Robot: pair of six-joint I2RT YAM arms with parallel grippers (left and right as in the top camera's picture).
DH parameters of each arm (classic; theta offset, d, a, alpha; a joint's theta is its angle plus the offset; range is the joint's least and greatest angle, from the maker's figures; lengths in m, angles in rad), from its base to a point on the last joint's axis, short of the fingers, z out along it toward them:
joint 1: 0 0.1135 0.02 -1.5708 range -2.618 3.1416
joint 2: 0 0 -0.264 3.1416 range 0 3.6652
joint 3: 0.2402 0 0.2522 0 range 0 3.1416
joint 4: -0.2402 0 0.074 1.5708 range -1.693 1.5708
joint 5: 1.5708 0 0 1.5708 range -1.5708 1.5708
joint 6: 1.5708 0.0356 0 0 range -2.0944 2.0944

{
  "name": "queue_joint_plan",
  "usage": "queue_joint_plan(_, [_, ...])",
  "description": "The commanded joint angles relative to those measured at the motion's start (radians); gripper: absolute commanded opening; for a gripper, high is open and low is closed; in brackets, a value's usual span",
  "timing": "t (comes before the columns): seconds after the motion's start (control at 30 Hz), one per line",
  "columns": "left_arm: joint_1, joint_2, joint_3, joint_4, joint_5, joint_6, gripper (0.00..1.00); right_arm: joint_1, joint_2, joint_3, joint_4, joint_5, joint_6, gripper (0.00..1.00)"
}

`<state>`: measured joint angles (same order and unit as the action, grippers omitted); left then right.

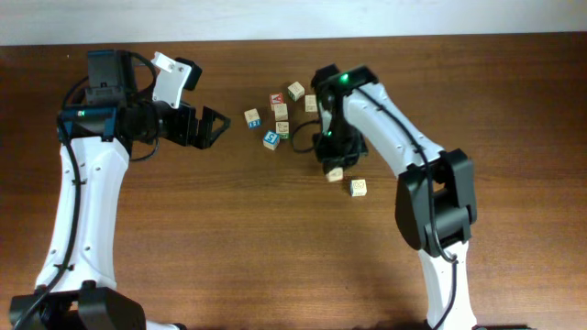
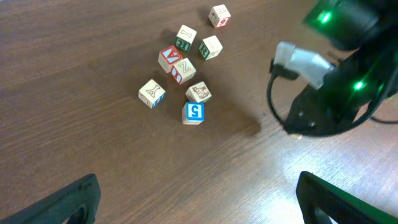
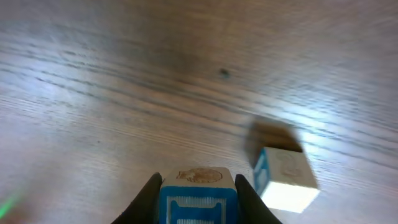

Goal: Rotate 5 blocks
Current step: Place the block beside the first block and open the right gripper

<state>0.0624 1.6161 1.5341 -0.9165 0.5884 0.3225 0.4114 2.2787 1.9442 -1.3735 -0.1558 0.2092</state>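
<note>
Overall: two white arms (image 1: 78, 202) reach over a brown wooden table (image 1: 202, 247), with small letter blocks lying between them.
Left claw (image 1: 214, 126): spread wide with nothing in it. It hangs well left of the blue 5 block (image 1: 271, 139), its dark fingertips (image 2: 68, 202) at the bottom corners of its own wrist view.
Blue 5 block: flat on the table with the 5 facing up, at the lower-left edge of the cluster in the overhead view.
Cluster (image 1: 281, 111): several more blocks just beyond the blue 5 block, some touching, a red-printed one (image 2: 168, 57) among them.
Right claw (image 1: 332, 163): right of the blue 5 block and apart from it, pinching a block by two opposite sides.
Held block (image 3: 199, 198): blue-printed face toward the wrist camera, tan top. It is clear of the table.
Loose block (image 1: 358, 187): farthest right of the blue 5 block, just beside the held one, resting on the table with a blue side and a pale top.
</note>
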Motion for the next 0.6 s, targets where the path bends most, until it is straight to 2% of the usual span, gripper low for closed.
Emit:
queue_joint_plan(0.0, [0.006, 0.005, 0.020, 0.002, 0.018, 0.008, 0.99, 0.001, 0.006, -0.050, 0.019, 0.039, 0.018, 0.23])
queue_joint_plan(0.43, [0.006, 0.005, 0.020, 0.002, 0.018, 0.008, 0.99, 0.001, 0.006, -0.101, 0.036, 0.089, 0.043, 0.24])
queue_joint_plan(0.47, [0.006, 0.005, 0.020, 0.002, 0.018, 0.008, 0.99, 0.001, 0.006, -0.101, 0.039, 0.090, 0.043, 0.27])
queue_joint_plan(0.5, [0.006, 0.005, 0.020, 0.002, 0.018, 0.008, 0.99, 0.001, 0.006, -0.101, 0.040, 0.090, 0.043, 0.37])
queue_joint_plan(0.53, [0.006, 0.005, 0.020, 0.002, 0.018, 0.008, 0.99, 0.001, 0.006, -0.101, 0.042, 0.090, 0.043, 0.41])
queue_joint_plan(0.57, [0.006, 0.005, 0.020, 0.002, 0.018, 0.008, 0.99, 0.001, 0.006, -0.101, 0.043, 0.090, 0.042, 0.41])
